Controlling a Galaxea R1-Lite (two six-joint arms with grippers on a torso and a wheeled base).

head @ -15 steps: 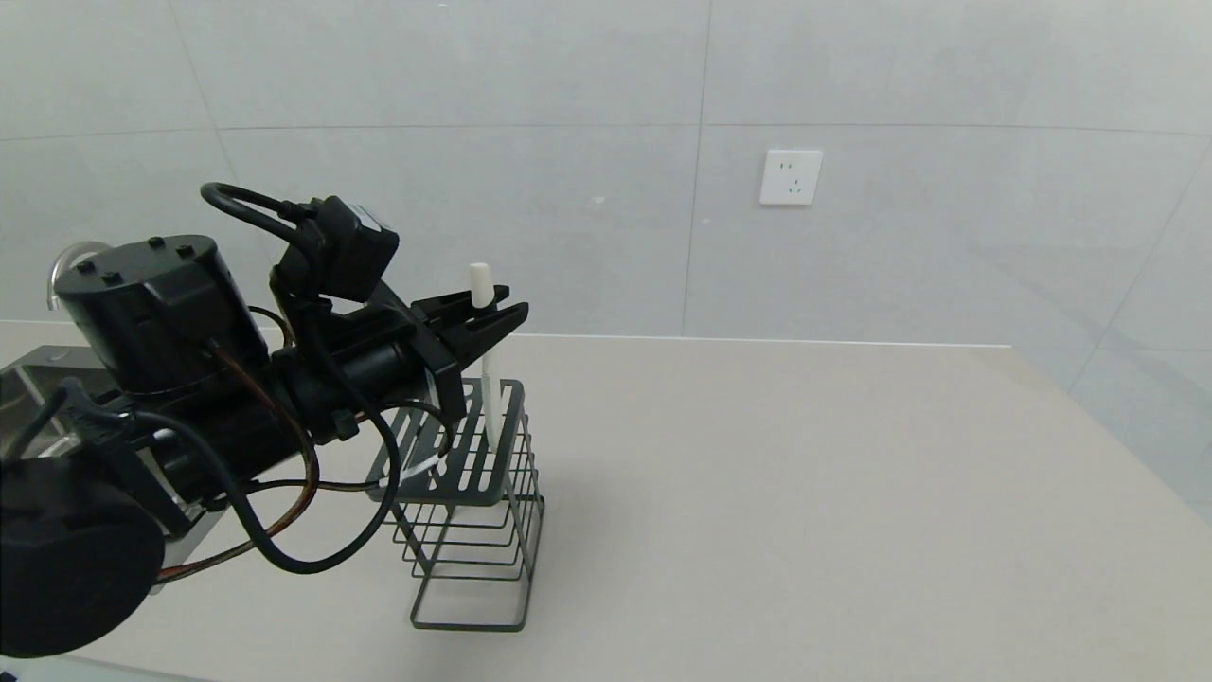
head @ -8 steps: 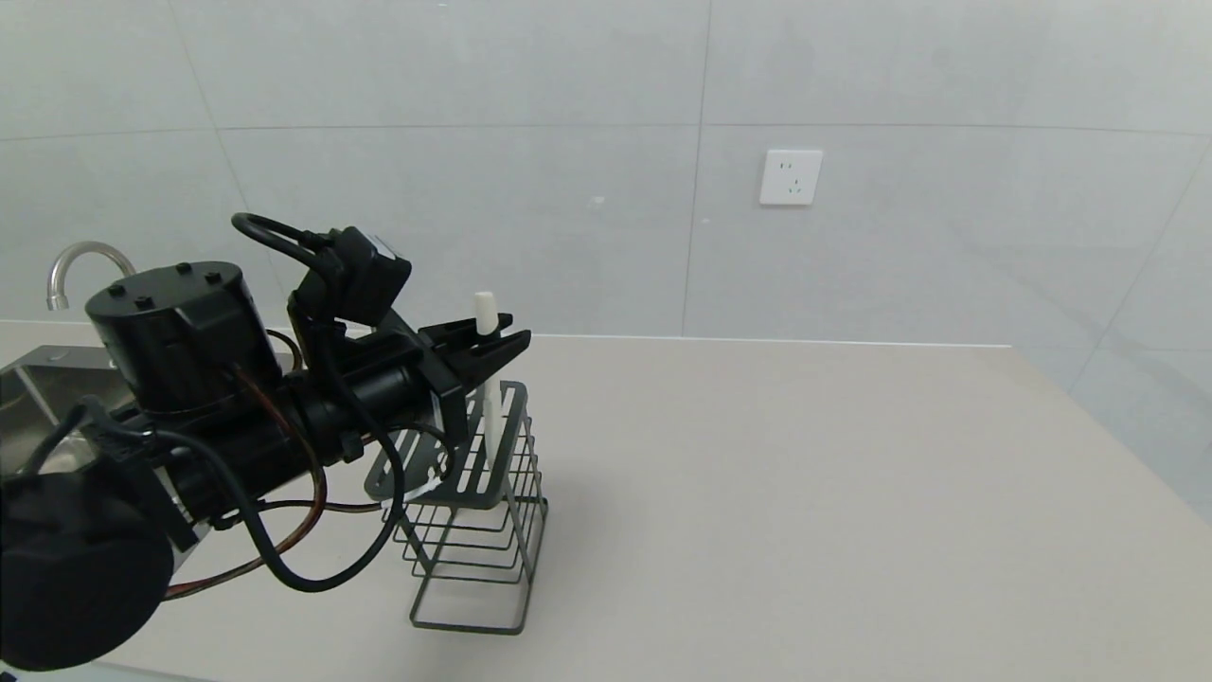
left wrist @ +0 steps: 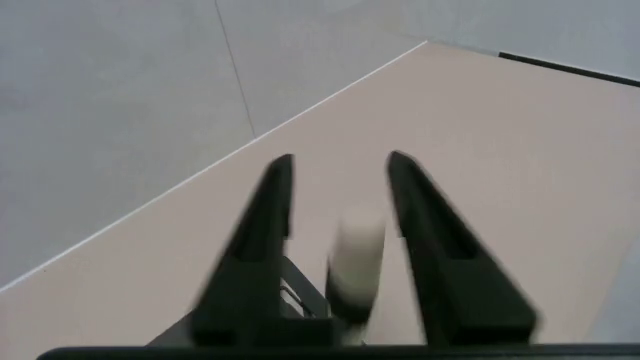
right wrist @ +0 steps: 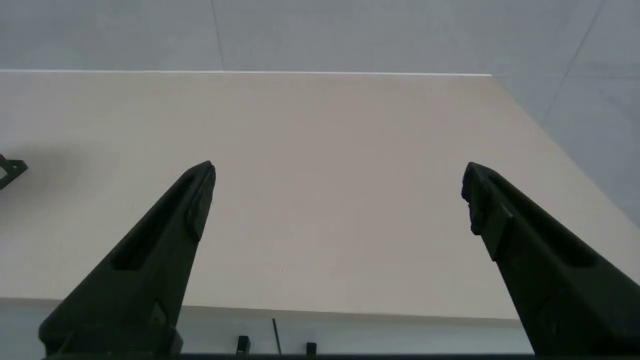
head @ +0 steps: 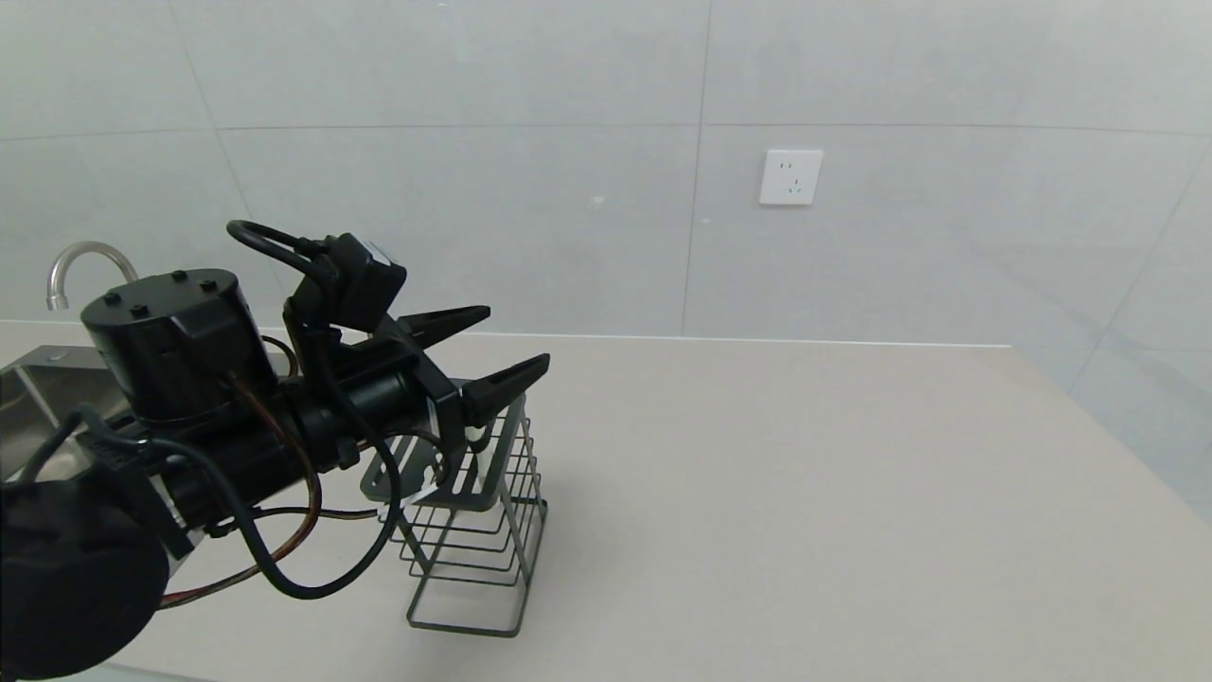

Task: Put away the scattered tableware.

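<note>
A dark wire cutlery rack (head: pixel 473 540) stands on the beige counter (head: pixel 805 493), left of centre. My left gripper (head: pixel 517 333) hovers just above the rack's top plate, open with its fingers spread wide. In the left wrist view the rounded end of a white utensil handle (left wrist: pixel 357 262) sits loose between the fingers of the left gripper (left wrist: pixel 340 160), touching neither, with a bit of the rack (left wrist: pixel 297 290) below it. My right gripper (right wrist: pixel 337 172) is open over bare counter with nothing in it.
A steel sink (head: pixel 38 379) with a curved faucet (head: pixel 80 258) lies at the far left behind my left arm. A white wall outlet (head: pixel 791 176) is on the tiled wall. The counter stretches bare to the right, up to its edge (head: pixel 1117 426).
My left gripper has opened and let go of the white utensil, which dropped from standing tall between the fingers down into the rack. Before that the arm lowered a little.
</note>
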